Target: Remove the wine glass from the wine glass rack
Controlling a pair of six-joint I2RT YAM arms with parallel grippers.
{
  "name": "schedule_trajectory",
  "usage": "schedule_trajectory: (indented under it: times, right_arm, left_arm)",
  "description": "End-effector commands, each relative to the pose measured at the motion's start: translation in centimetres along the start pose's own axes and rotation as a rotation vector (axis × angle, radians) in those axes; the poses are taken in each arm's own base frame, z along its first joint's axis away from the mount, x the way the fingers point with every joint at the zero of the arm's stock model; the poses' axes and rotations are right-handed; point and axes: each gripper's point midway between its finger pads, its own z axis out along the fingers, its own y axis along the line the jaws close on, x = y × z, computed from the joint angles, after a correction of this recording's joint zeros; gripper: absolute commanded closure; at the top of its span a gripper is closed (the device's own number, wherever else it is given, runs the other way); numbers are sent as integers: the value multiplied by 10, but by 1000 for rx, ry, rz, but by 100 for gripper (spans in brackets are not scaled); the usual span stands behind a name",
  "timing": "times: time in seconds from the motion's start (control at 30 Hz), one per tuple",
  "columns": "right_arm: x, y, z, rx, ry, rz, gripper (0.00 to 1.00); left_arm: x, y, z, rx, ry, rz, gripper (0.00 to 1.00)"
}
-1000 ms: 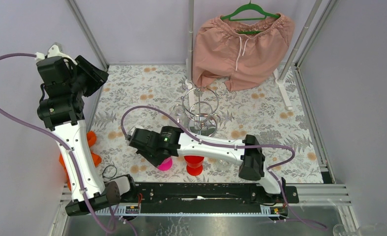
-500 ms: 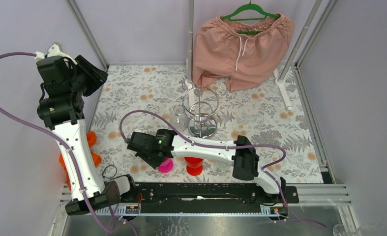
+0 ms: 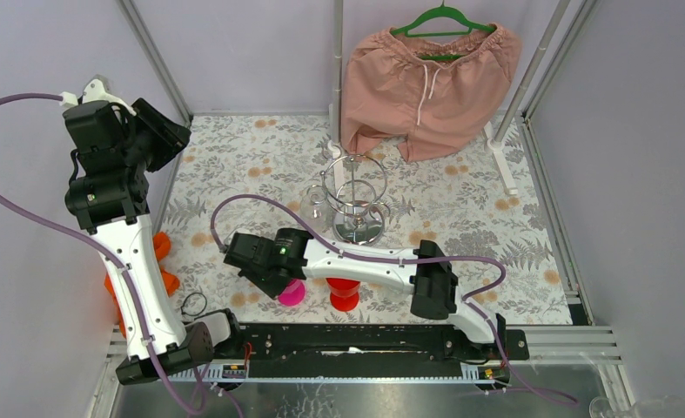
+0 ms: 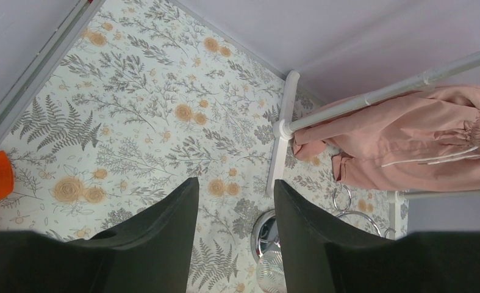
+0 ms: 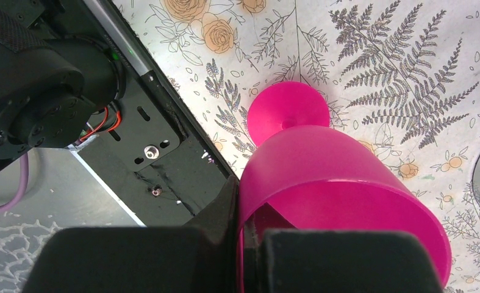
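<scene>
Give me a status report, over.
Left gripper open, empty, raised. Right gripper shut on pink wine glass rim. Glass clear of wine glass rack; red glass close beside it.

The wine glass (image 5: 341,177) looks like smooth, translucent pink plastic with a soft sheen, while the wine glass rack (image 3: 354,209) is polished chrome wire, mirror-bright at its base. The table cover (image 3: 251,157) is a matt printed sheet, the shorts (image 3: 430,78) are soft, crinkled cloth, and the right arm (image 3: 365,264) wears glossy white plastic.
</scene>
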Motion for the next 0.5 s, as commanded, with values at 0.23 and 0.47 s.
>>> schedule_trajectory:
  times: [0.23,0.47]
  right_arm:
    - [-2,8,-4,-23,7,11,87]
    - [-5,10,-9,-36,0,18,69]
  left_arm:
    - [-3,4,-4,-11,-27,31,44]
    - [-1,7,-3,-18,-25,37,44]
